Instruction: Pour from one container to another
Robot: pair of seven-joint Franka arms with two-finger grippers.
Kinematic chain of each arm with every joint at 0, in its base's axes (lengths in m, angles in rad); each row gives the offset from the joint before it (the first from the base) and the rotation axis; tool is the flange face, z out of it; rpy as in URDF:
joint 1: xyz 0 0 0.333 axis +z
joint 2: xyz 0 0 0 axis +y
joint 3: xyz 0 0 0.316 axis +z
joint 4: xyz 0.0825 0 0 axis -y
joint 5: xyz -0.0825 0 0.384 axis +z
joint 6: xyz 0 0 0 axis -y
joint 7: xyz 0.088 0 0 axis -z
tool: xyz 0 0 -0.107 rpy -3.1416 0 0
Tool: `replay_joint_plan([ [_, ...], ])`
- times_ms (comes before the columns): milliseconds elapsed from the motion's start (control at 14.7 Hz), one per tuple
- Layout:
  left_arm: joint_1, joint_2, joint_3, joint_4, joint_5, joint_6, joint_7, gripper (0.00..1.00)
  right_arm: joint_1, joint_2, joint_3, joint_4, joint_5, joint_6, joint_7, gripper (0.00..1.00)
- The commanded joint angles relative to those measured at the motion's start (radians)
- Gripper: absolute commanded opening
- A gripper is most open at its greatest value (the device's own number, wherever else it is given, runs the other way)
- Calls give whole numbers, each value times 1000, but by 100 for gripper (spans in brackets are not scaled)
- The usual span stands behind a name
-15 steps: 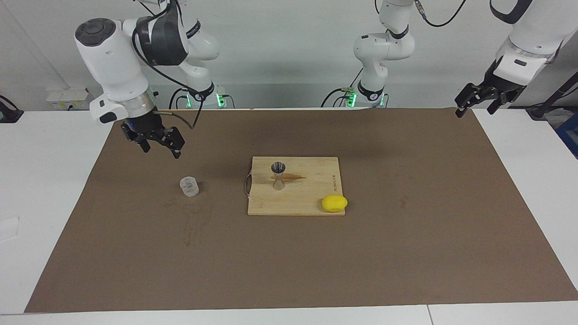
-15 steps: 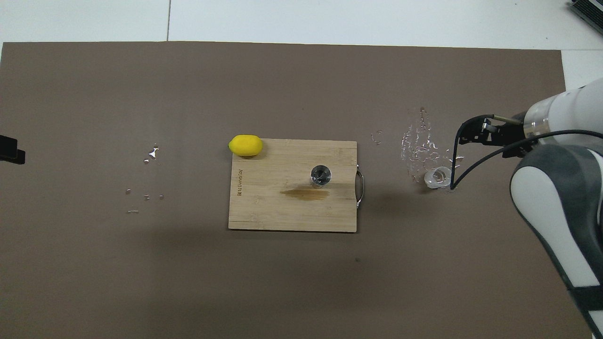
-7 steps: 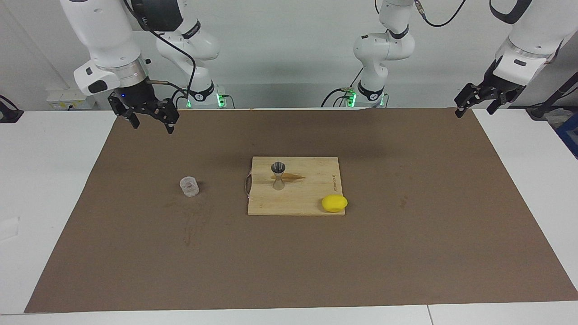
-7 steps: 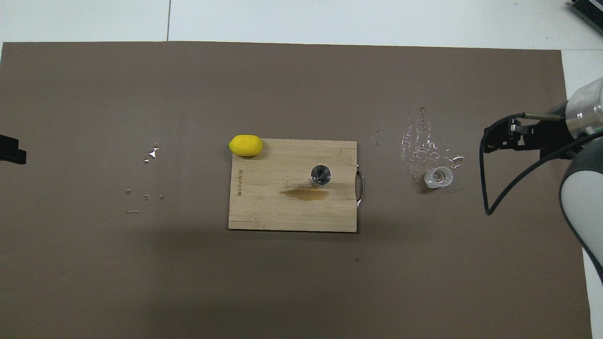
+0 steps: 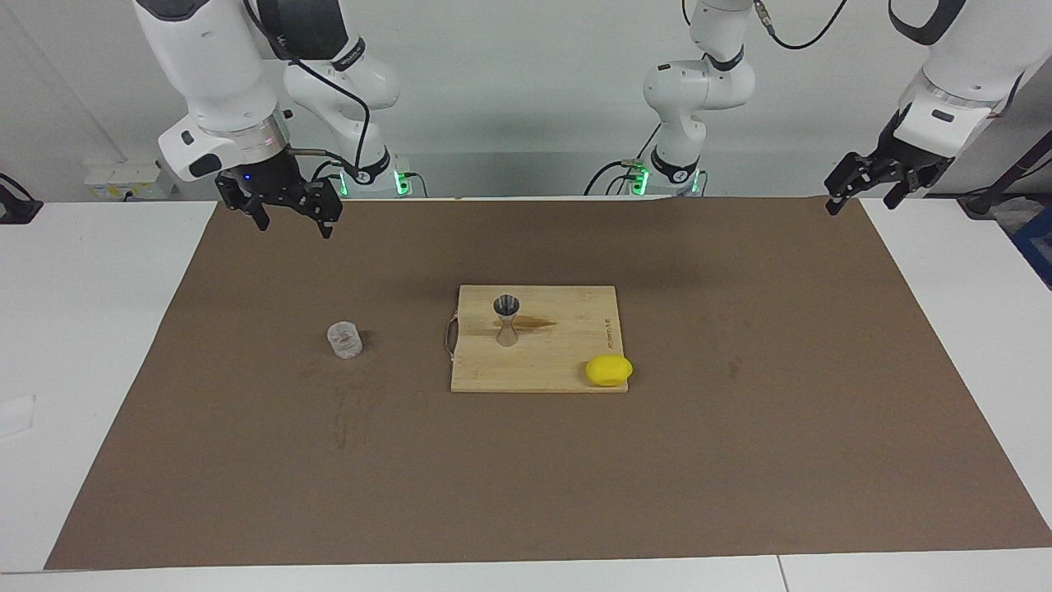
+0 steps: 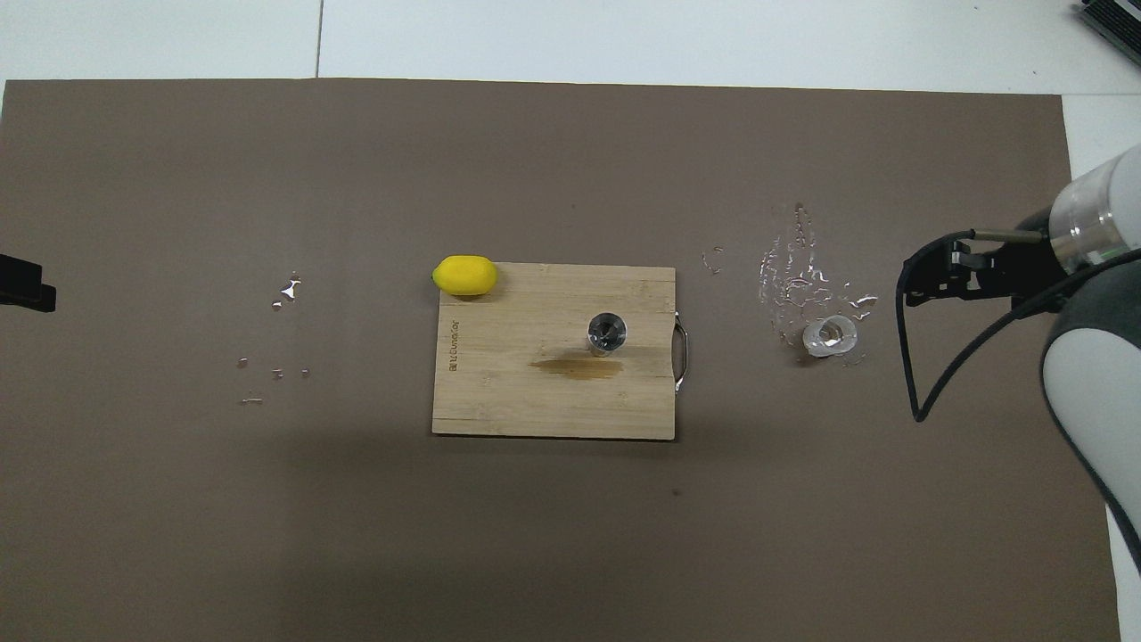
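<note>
The glass tumbler [image 5: 344, 339] is left standing alone on the mat — the right gripper [image 5: 279, 212], spread and empty, has been drawn up and away, so pouring into the jigger [image 5: 506, 320] seems done.

Glass tumbler [image 5: 344, 340] beside board [image 5: 567, 362], jigger [image 5: 506, 320] upright on board

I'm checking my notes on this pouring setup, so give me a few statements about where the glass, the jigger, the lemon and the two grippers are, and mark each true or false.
1. The jigger stands upright on the cutting board. True.
2. The glass tumbler is on the board. False: it stands on the brown mat, toward the right arm's end.
3. The right gripper holds the tumbler. False: it is open, raised over the mat, holding nothing.
4. The lemon rests at a board corner. True.
5. The left gripper is open, waiting at the mat's edge. True.
</note>
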Motion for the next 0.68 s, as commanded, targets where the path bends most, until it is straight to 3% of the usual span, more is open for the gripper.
replay_joint_plan([
  [0,-35,-31,8,-37,8,23,-49,100,-12,-13,5,-11,-7,-15,-30,100],
  [611,-45,-40,8,-56,8,34,-50,100,-22,-36,2,-34,30,-14,-36,100],
])
